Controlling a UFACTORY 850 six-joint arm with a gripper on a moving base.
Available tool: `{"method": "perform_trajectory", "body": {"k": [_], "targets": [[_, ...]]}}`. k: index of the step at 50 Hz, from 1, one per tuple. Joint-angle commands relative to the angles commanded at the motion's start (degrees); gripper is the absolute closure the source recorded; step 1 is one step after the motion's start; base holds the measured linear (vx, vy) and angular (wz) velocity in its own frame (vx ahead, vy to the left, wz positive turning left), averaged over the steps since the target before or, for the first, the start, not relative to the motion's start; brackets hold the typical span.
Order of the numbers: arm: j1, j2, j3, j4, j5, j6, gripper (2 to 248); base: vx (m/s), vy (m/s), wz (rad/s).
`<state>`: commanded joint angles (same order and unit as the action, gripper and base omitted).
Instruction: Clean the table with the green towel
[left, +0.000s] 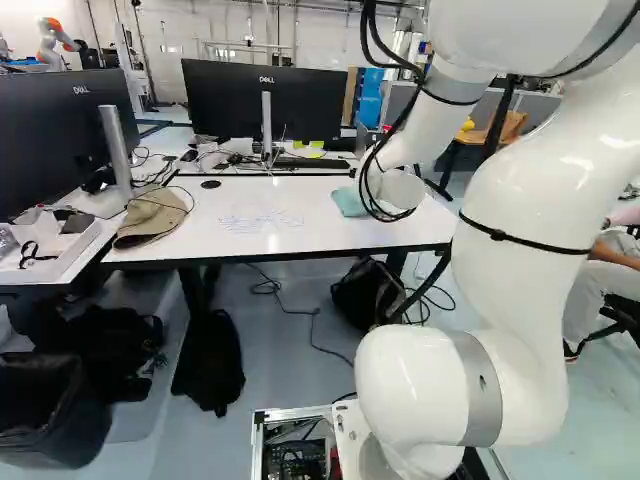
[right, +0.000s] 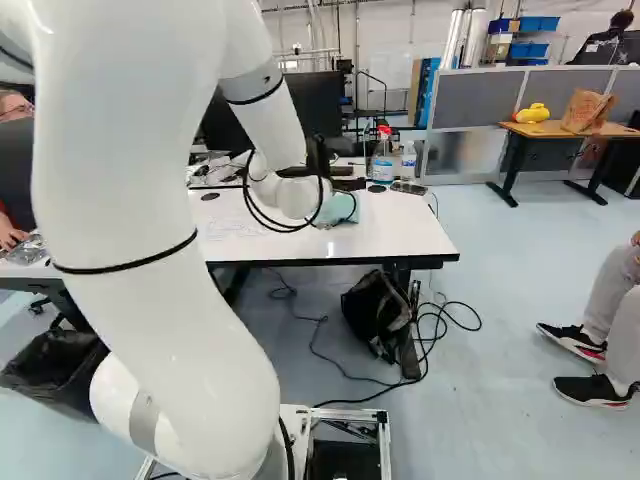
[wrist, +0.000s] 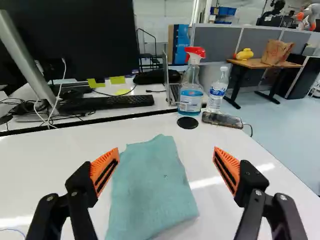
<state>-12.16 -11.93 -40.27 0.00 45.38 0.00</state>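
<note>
Green towel (wrist: 150, 187) is spread on the counter (wrist: 45, 160) at twelve o'clock from the wide-open jaws (right: 320, 160), with a spray bottle (wrist: 191, 101) placed beyond at one o'clock.

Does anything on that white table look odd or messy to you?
Yes: faint bluish scribbles mark the table, left of the towel in the left base view. They look odd, like pen writing on the bare top. I see no spill.
</note>
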Motion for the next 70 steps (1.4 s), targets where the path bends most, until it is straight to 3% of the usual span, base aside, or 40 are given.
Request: {"method": "perform_trajectory", "body": {"k": [14, 53, 70], "targets": [[-0.67, -3.88, -4.47, 0.00, -4.26, 0.00, 3, 0.000, 0.000, 0.000], [1.40, -13.46, -16.21, 0.00, -16.90, 0.00, 3, 0.000, 0.000, 0.000], [1.69, -13.65, -16.46, 0.00, -23.94, 0.00, 3, 0.000, 0.000, 0.000]]}}
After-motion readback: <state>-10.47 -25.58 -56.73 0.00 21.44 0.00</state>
